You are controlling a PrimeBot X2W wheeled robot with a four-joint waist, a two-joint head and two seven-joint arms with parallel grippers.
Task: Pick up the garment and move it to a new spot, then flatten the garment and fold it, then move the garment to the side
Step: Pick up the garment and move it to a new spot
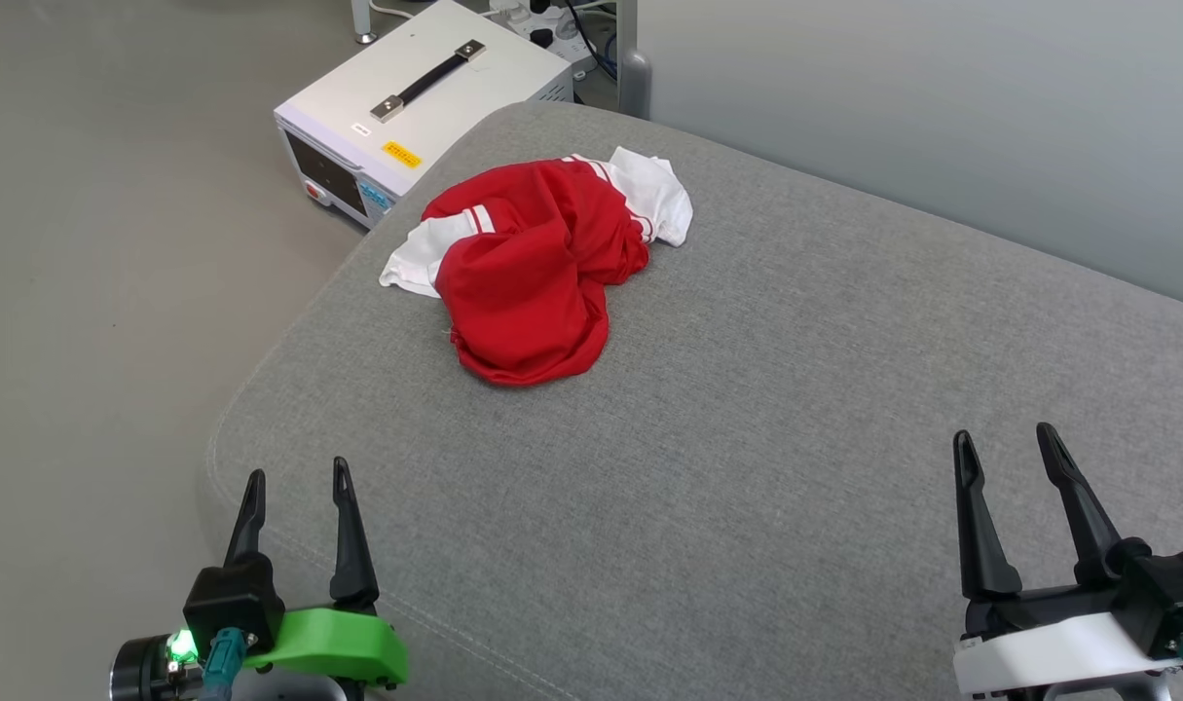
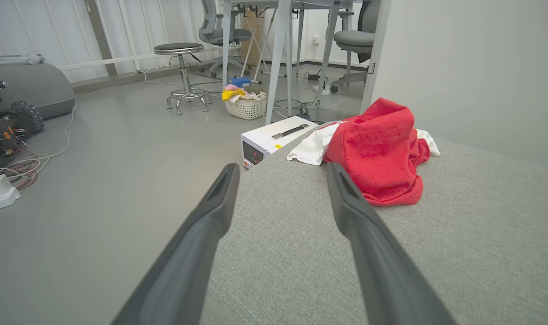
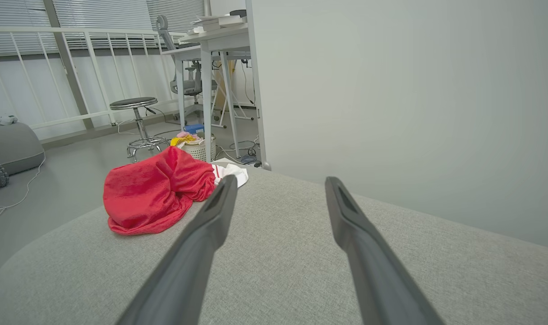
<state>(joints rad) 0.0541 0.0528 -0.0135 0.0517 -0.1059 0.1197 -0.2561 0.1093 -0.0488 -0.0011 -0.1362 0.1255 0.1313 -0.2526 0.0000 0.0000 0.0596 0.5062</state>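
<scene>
Looking from the head view, the garment (image 1: pixel 533 273) lies crumpled near the left edge of the grey cushion (image 1: pixel 795 467), while left gripper (image 1: pixel 299 472) and right gripper (image 1: pixel 1004 435) sit spread wide, empty, well short of it. Left wrist view: cloth looks soft, light, limp; probably best pinched at a raised red fold, with the drop to the floor (image 2: pixel 120 158) just beside. Right wrist view: open cushion runs toward the wall (image 3: pixel 413 90).

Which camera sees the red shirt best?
The head view: it looks down on the whole crumpled shirt, both white sleeves showing. The wrist views see it low from the side, a finger crossing its edge.
</scene>
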